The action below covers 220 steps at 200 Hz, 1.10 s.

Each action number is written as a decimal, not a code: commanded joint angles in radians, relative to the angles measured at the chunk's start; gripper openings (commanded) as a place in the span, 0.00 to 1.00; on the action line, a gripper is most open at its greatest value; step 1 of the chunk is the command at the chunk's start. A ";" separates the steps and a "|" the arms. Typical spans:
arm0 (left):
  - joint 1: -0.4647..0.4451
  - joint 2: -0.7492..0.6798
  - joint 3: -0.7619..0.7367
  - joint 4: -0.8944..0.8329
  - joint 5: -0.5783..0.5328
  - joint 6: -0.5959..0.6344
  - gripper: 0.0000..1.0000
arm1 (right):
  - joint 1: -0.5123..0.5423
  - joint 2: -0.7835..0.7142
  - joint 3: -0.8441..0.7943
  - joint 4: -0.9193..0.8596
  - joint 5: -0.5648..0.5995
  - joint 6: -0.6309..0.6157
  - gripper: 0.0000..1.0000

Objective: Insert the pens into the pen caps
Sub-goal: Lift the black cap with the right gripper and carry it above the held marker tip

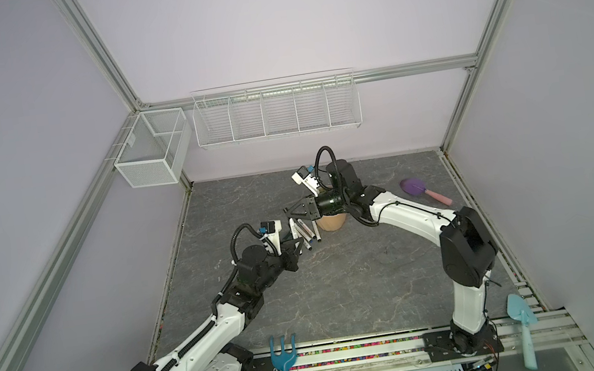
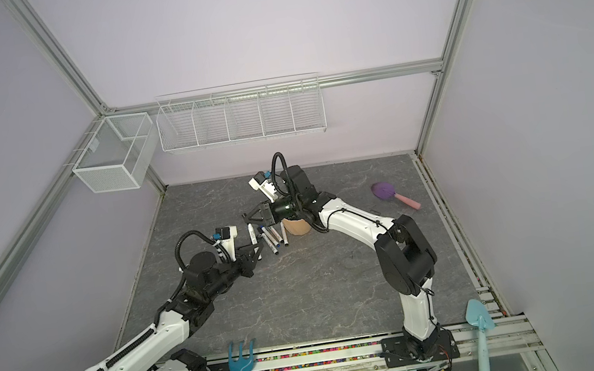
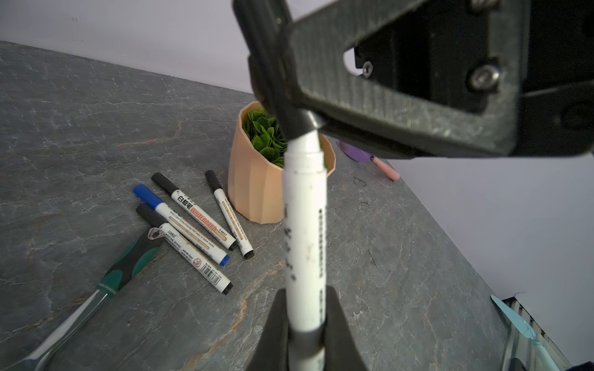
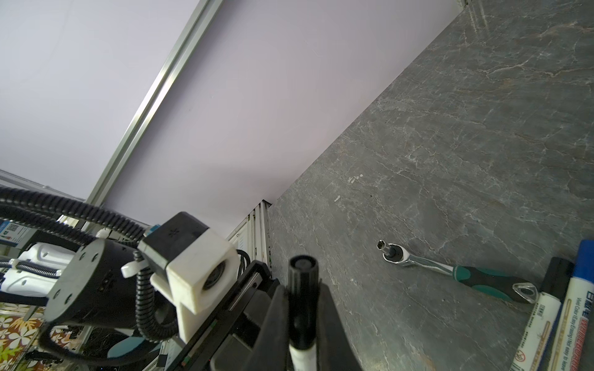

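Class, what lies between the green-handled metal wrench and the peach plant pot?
Four capped white marker pens, three caps black, one blue; the left wrist view shows them.

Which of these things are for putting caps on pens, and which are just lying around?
For the job:
- lifted pen
- black cap at its tip
- four pens already capped

Just lying about:
- wrench
- plant pot
- purple scoop
- blue rake
- light blue trowel
- wire baskets
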 commanded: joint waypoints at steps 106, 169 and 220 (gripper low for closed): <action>0.010 0.187 0.163 0.218 -0.159 0.031 0.00 | -0.005 -0.074 -0.037 -0.318 -0.153 -0.220 0.16; -0.012 0.213 0.144 0.314 -0.207 0.125 0.00 | 0.002 -0.127 -0.038 -0.487 0.091 -0.361 0.16; -0.095 0.203 0.152 0.293 -0.280 0.302 0.00 | 0.013 -0.166 -0.060 -0.527 0.192 -0.416 0.17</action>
